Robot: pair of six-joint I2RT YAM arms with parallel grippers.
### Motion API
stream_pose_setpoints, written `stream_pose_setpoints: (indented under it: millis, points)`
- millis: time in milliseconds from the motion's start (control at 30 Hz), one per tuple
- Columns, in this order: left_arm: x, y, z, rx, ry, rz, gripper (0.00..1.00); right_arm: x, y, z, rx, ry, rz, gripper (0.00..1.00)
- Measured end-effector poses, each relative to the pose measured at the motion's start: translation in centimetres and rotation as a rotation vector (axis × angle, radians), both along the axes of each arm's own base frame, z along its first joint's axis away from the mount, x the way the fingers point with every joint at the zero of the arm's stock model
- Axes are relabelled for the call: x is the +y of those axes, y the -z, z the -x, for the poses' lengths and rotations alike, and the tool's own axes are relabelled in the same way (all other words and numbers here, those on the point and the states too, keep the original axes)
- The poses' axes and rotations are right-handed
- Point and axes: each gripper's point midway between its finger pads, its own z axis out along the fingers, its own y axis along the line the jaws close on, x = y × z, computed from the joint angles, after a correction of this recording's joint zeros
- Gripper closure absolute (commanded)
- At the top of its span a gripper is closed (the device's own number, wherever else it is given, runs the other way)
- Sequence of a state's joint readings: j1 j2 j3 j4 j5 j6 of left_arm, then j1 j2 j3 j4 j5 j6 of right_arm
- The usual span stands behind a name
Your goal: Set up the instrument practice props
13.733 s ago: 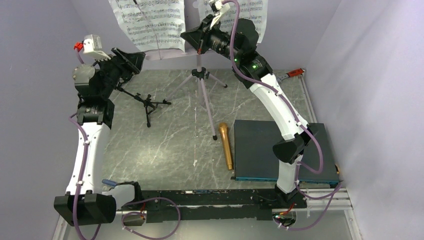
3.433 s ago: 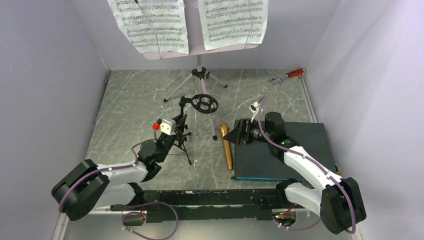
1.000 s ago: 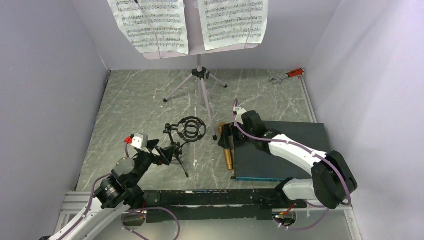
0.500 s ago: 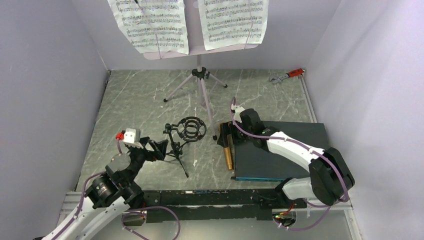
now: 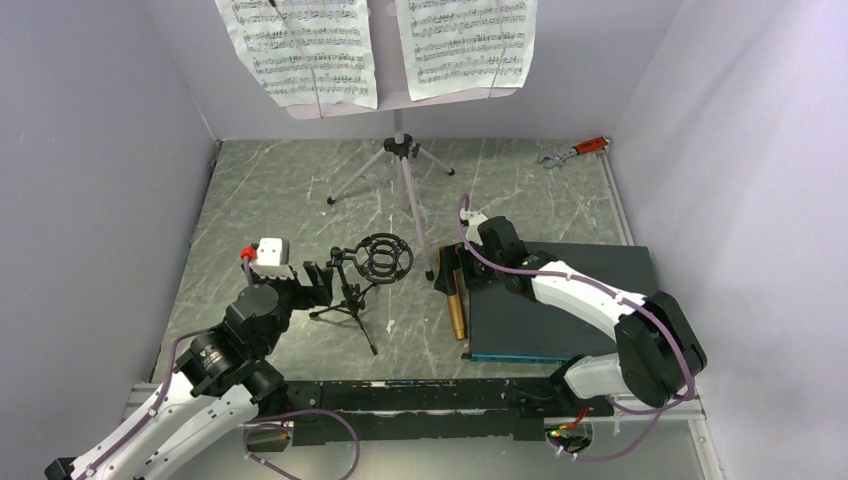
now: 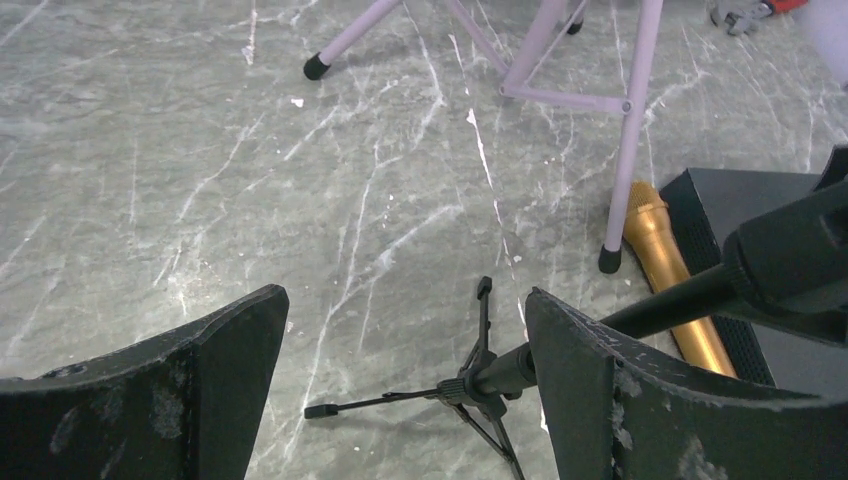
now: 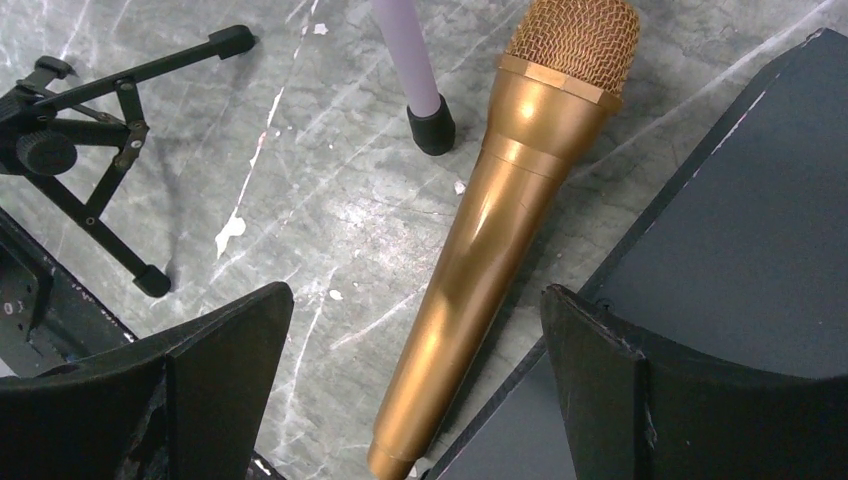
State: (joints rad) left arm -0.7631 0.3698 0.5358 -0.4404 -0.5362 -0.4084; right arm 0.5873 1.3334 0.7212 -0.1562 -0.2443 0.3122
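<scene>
The music stand (image 5: 401,148) stands upright on its tripod at the back of the desk (image 5: 270,200). Two pages (image 5: 298,50) lie side by side on its top. They carry printed staves of notes; any title or words are too small to read.

The mic stand (image 5: 362,275) stands in the middle of the desk, its ring mount tilted toward the camera above. The left pincer (image 6: 405,300) is spread wide and holds nothing. It hovers well above the desk, just beside the mic stand. In the wrist view the stand's post runs past the right finger (image 6: 600,400), outside the gap; whether they touch cannot be told.

The microphone (image 7: 490,250) lies flat on the desk along the left edge of a dark board (image 5: 560,300), its mesh head near one foot of the music stand. The right pincer (image 7: 415,295) hangs over it, fully spread, one finger on each side, gripping nothing. No lettering shows on the microphone's body.

A red-handled wrench (image 5: 575,150) lies in the far right corner.
</scene>
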Motion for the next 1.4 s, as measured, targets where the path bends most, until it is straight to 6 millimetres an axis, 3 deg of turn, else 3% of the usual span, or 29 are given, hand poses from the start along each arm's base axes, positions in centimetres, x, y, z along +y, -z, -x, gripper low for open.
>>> stream_pose_setpoints:
  millis: [200,433,567,733,867,1033,1267,1400]
  points:
    - [0.7,-0.5,-0.2,0.001,-0.038,-0.015,0.06,0.0,0.5,-0.1,0.015,-0.007,0.016,0.01]
    - [1.1,1.2,-1.0,0.072,-0.073,-0.066,0.06,0.4,-0.1,-0.3,0.003,-0.018,0.004,0.01]
    - [2.6,2.4,-2.2,0.134,-0.133,-0.048,0.06,0.5,-0.1,-0.2,0.007,-0.024,0.001,0.01]
    - [5.1,3.9,-4.1,0.194,-0.22,0.06,0.06,0.4,-0.1,-0.1,0.01,-0.028,0.003,0.01]
    - [5.9,5.9,-5.7,0.259,-0.237,0.163,0.06,0.4,-0.1,-0.1,0.012,-0.03,0.008,0.01]
    - [8.9,8.7,-7.3,0.325,-0.311,0.351,0.06,0.6,-0.5,-0.5,0.004,-0.028,0.008,0.02]
    - [11.8,7.7,-9.5,0.303,-0.328,0.571,0.06,0.5,0.2,-1.3,0.024,-0.012,0.047,0.03]
    - [12.9,5.0,-11.1,0.27,-0.294,0.628,0.06,0.1,1.1,-1.6,0.045,0.003,0.092,0.05]
